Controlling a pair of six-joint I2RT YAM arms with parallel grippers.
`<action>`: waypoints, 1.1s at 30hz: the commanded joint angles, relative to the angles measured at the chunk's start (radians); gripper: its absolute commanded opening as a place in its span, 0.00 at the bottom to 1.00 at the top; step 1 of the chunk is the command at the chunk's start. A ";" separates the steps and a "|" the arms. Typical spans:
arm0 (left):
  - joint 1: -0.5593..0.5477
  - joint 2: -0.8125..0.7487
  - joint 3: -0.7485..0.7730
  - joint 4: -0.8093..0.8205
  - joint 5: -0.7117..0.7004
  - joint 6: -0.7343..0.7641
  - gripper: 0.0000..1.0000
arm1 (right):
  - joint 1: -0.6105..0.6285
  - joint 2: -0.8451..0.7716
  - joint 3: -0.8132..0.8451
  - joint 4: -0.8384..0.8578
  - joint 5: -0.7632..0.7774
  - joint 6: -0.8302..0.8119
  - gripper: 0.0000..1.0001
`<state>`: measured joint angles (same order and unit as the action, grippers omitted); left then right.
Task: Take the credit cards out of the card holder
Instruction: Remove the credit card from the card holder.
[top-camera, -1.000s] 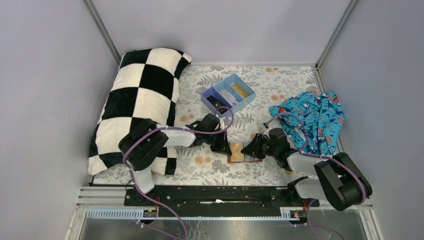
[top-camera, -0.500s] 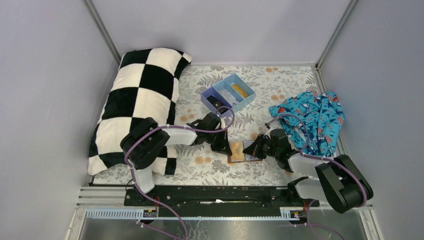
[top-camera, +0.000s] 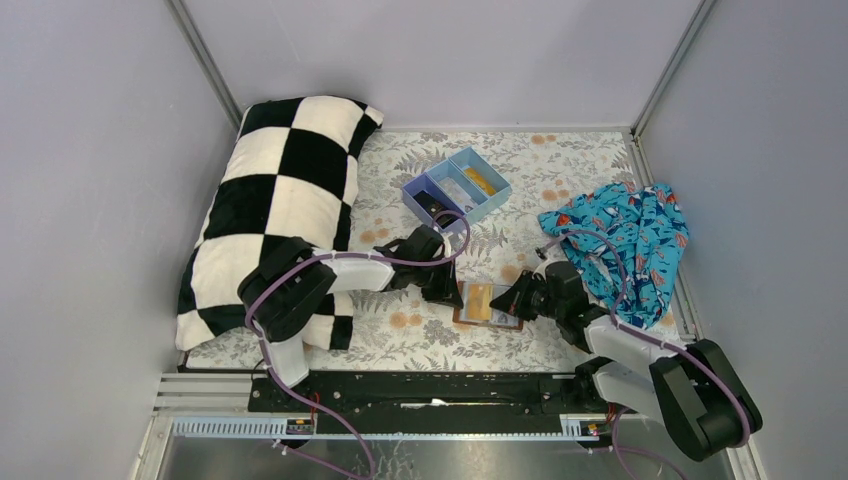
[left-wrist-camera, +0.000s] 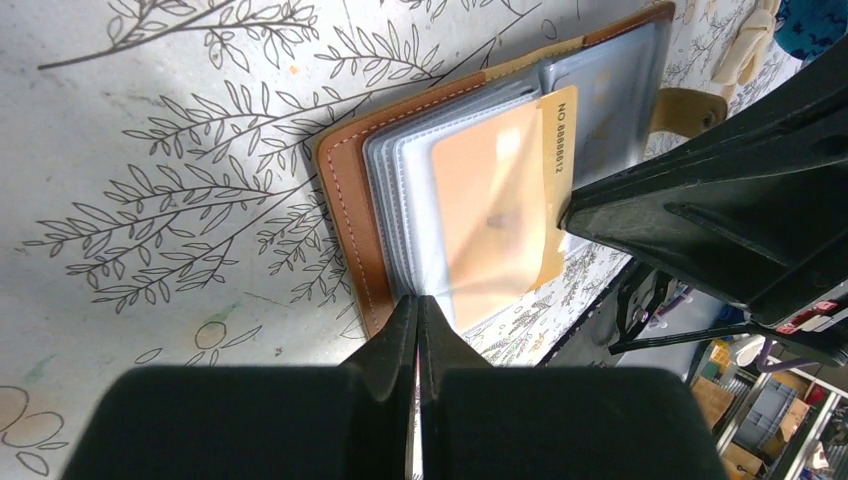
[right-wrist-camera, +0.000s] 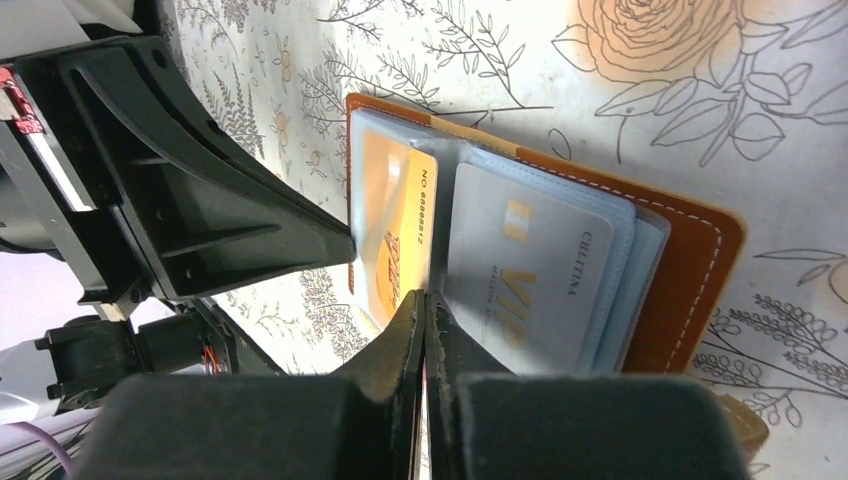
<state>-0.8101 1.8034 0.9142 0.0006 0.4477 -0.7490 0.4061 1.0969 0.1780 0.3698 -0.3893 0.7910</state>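
The brown leather card holder (top-camera: 489, 321) lies open on the floral cloth between both grippers. In the left wrist view its stitched edge (left-wrist-camera: 345, 200) frames clear sleeves, and a yellow-gold card (left-wrist-camera: 490, 210) sticks partly out of one. The right wrist view shows that card (right-wrist-camera: 395, 230) beside a pale blue-grey "VIP" card (right-wrist-camera: 540, 260) in the other half. My left gripper (left-wrist-camera: 417, 300) is shut, tips at the sleeves' near edge. My right gripper (right-wrist-camera: 423, 295) is shut, tips at the fold between the two cards. Whether either pinches anything is hidden.
A blue three-compartment tray (top-camera: 412, 195) stands behind the holder with a yellow item (top-camera: 480, 182) in its right compartment. A black-and-white checked pillow (top-camera: 280, 200) fills the left side. A crumpled blue patterned cloth (top-camera: 625, 240) lies at the right.
My right gripper has drawn back a little to the right and its arm has swung lower. The yellow-gold card now shows more in the holder. The left arm has barely moved.
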 joint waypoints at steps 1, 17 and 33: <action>0.000 -0.050 0.001 0.001 -0.043 0.026 0.00 | -0.010 -0.056 -0.003 -0.055 0.037 -0.027 0.00; -0.013 -0.175 0.018 -0.066 -0.144 0.023 0.24 | -0.045 -0.195 -0.043 -0.166 0.035 -0.041 0.00; -0.083 0.029 0.141 0.012 -0.135 -0.032 0.20 | -0.061 -0.140 -0.062 -0.097 0.001 -0.022 0.00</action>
<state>-0.8959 1.8210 1.0203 -0.0071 0.3386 -0.7685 0.3573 0.9482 0.1253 0.2379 -0.3626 0.7662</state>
